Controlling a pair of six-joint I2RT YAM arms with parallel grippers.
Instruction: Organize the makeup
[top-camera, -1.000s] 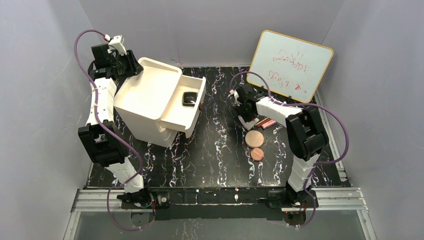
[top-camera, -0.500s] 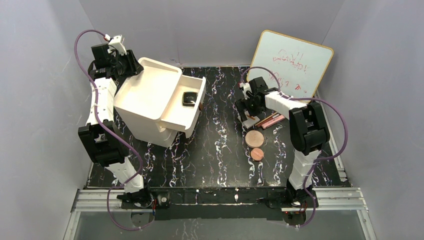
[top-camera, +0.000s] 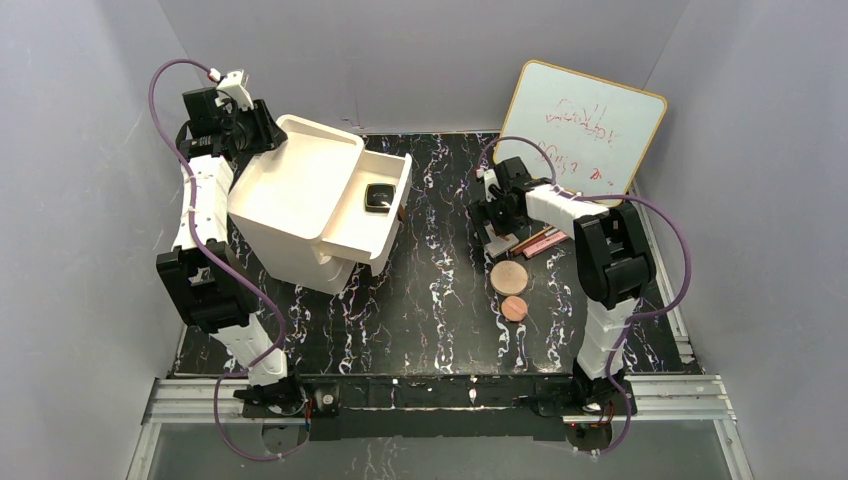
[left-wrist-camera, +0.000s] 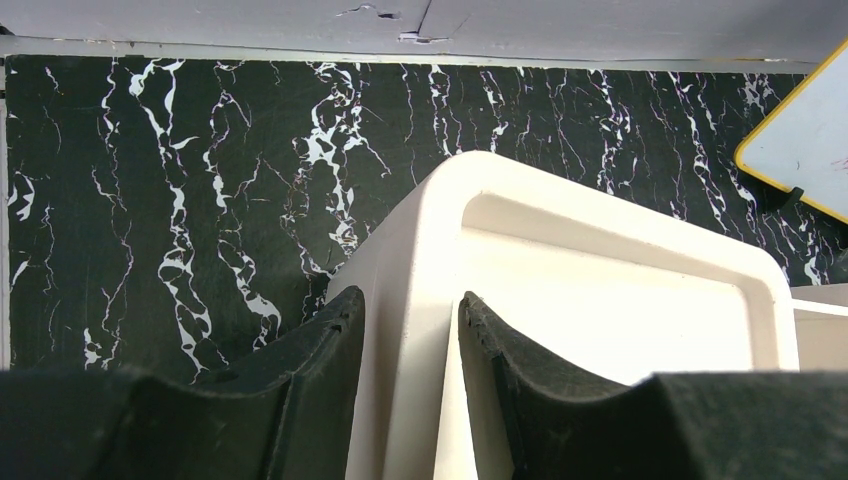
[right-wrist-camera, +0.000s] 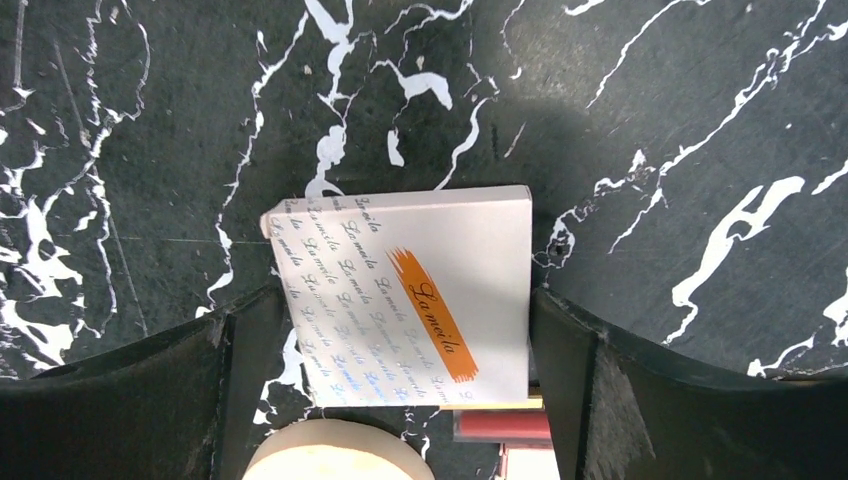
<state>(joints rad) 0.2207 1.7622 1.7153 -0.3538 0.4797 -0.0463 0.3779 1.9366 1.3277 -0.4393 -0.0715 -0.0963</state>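
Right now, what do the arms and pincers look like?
The left arm and right arm have white links with black joint housings, and a purple cable loops along each. The left pincer and right pincer each have two matte black fingers; the left's inner edges are finely toothed.

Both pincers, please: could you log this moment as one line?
left pincer: shut on organizer wall | right pincer: open, straddling box on table | compact: in drawer

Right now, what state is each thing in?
organizer, tilted, clamped by left gripper
drawer, pulled open
compact, lying in drawer
white box, flat on table
right gripper, straddling white box, grip unclear
larger disc, flat on table
smaller disc, flat on table
sticks, lying on table
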